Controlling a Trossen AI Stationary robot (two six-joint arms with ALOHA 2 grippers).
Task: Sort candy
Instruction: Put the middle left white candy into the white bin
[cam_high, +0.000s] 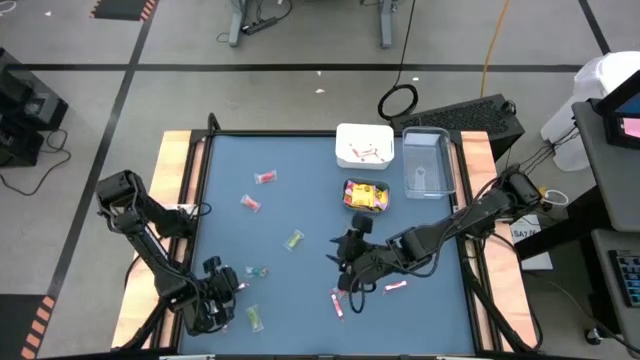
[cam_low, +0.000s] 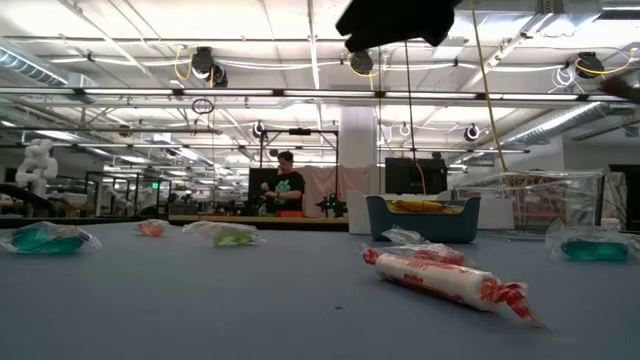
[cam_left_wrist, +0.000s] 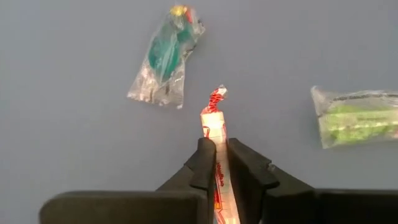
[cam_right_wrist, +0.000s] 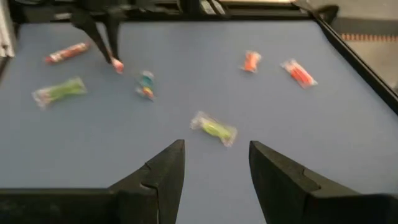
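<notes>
Wrapped candy lies scattered on the blue table (cam_high: 300, 160): red pieces (cam_high: 265, 177), green pieces (cam_high: 294, 240), a teal piece (cam_high: 255, 271) and pink-white sticks (cam_high: 338, 300). At the near left, my left gripper (cam_left_wrist: 214, 168) is shut on one pink-white stick (cam_left_wrist: 214, 121), between the teal piece (cam_left_wrist: 165, 56) and a green piece (cam_left_wrist: 357, 115). My right gripper (cam_right_wrist: 216, 168) hovers open over the table's middle. A green piece (cam_right_wrist: 214, 129) lies on the table ahead of its fingers, and nothing is between them. My left gripper pinches the pink-white stick between its two fingers (cam_left_wrist: 202, 165). The stick lies along the fingers, and its twisted end (cam_left_wrist: 216, 96) juts out past the fingertips. The fingers slant down at it from above. Whether that end (cam_right_wrist: 117, 64) clears the table I cannot tell.
At the far side stand a white container (cam_high: 364, 145), a clear container (cam_high: 427, 163) and a teal container (cam_high: 366, 195) with yellow packets in it. Another stick (cam_low: 440, 275) lies near the table's front edge. Raised dark rims border the table.
</notes>
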